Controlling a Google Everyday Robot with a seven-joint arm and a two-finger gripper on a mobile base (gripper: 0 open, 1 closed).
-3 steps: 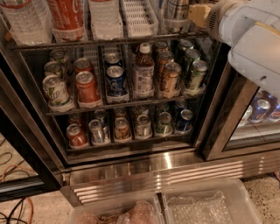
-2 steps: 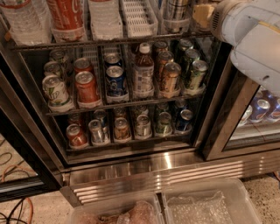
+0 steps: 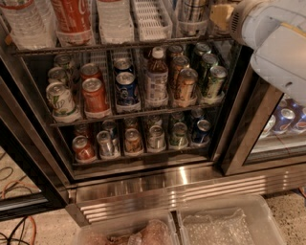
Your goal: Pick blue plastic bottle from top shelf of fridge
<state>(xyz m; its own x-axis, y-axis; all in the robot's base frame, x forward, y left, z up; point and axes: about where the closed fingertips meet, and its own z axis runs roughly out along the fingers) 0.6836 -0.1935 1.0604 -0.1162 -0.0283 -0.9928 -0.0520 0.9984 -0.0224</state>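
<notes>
The fridge (image 3: pixel 143 179) stands open in front of me. Its top shelf (image 3: pixel 119 45) runs along the upper edge of the view with white slotted lane trays (image 3: pixel 150 19). On it stand a clear water bottle (image 3: pixel 26 24), a red cola bottle (image 3: pixel 71 19), another clear bottle (image 3: pixel 114 16) and a can (image 3: pixel 193 12). No blue plastic bottle shows; it is hidden or out of view. My gripper (image 3: pixel 221 16) is at the right end of the top shelf, mostly hidden behind my white arm (image 3: pixel 272 43).
Two lower wire racks hold rows of small cans (image 3: pixel 95 95) and a brown bottle (image 3: pixel 156 79). A second cooler door (image 3: pixel 282 124) stands at the right. Clear plastic bins (image 3: pixel 224 225) lie on the floor in front of the steel base panel. Cables (image 3: pixel 19 225) lie at the left.
My arm and gripper are still at the right end of the top shelf. Nothing on the shelves has moved.
</notes>
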